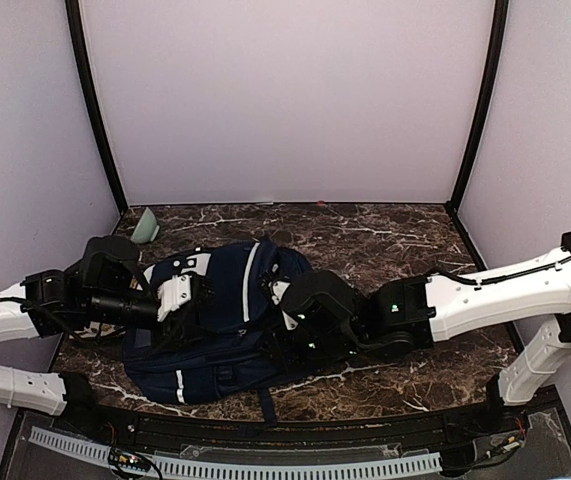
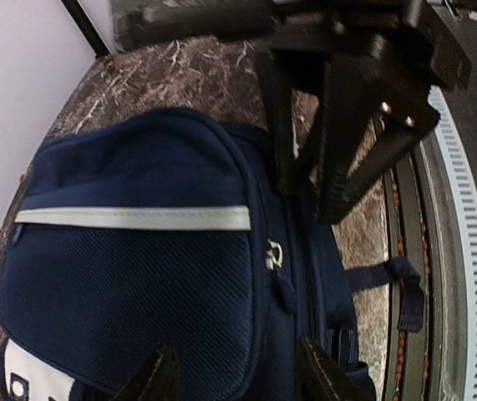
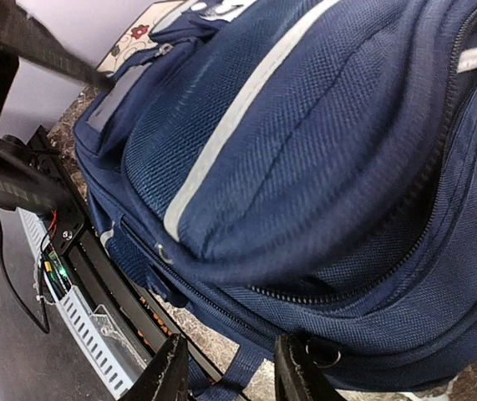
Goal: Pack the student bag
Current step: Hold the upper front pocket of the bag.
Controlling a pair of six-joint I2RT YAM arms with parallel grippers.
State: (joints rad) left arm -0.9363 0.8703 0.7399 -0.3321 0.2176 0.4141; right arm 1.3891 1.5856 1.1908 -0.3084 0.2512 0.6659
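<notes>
The student bag point(image 1: 227, 318), navy blue with white stripe trims, lies flat on the marble table left of centre. My left gripper point(image 1: 187, 296) is over the bag's middle, and my right gripper point(image 1: 283, 312) is at its right side. In the left wrist view the left gripper point(image 2: 238, 378) is open over the front pocket, with a zipper pull point(image 2: 274, 256) just ahead of it. In the right wrist view the right gripper point(image 3: 234, 372) is open at the bag's point(image 3: 305, 142) lower edge. A metal ring pull point(image 3: 327, 357) lies beside its right finger point(image 3: 299, 368).
A small teal object point(image 1: 146, 228) lies at the table's back left corner. A grey perforated rail point(image 1: 245, 466) runs along the near edge. Light walls with black posts close in the table at the left, back and right. The bag's strap point(image 2: 393, 276) trails toward the rail.
</notes>
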